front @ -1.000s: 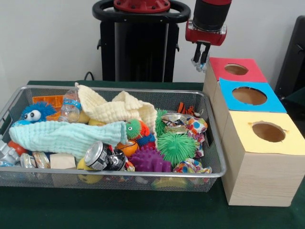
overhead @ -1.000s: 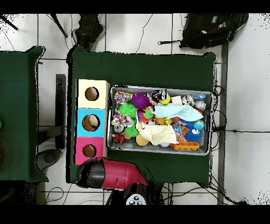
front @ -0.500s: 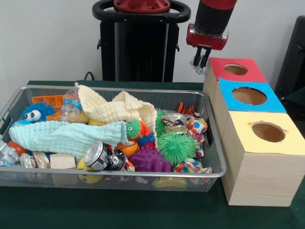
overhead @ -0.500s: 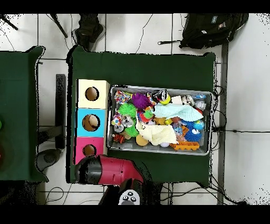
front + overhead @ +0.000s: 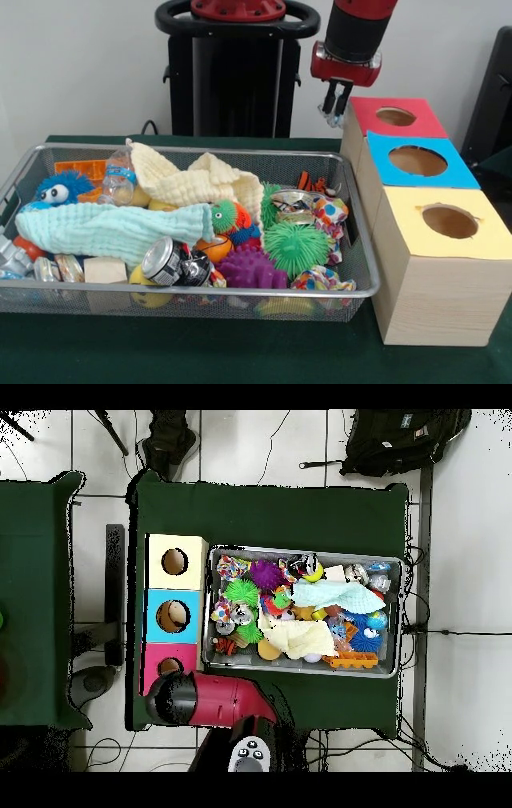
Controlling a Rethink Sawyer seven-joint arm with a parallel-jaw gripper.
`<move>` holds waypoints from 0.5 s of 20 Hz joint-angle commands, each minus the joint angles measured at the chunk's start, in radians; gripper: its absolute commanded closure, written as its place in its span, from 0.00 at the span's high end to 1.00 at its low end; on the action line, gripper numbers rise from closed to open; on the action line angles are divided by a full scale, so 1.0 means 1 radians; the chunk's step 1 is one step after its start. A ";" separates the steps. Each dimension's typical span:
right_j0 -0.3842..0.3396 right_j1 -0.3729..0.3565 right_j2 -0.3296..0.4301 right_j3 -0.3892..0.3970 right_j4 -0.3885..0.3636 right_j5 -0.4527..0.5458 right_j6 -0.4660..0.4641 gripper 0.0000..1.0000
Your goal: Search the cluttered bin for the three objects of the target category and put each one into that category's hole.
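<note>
A clear plastic bottle (image 5: 118,178) with a blue label lies at the wire basket's (image 5: 356,232) ten o'clock corner, against the cream cloth (image 5: 200,186); the gripper (image 5: 334,108) (fingers nearly together, holding a small clear plastic item) hangs beside the red-topped hole (image 5: 396,117)

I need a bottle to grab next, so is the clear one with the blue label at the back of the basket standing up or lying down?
Tilted, not upright: the bottle leans against the cream cloth, cap end up.

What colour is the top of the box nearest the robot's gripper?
Red: the box top beside the gripper is red card with a round hole, clearest in the front view.
</note>
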 commanded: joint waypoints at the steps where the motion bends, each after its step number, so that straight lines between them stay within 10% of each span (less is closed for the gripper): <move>1: -0.058 -0.007 0.110 -0.215 -0.025 0.045 0.023 0.00; 10: -0.161 0.022 0.180 -0.198 -0.095 -0.050 -0.038 0.00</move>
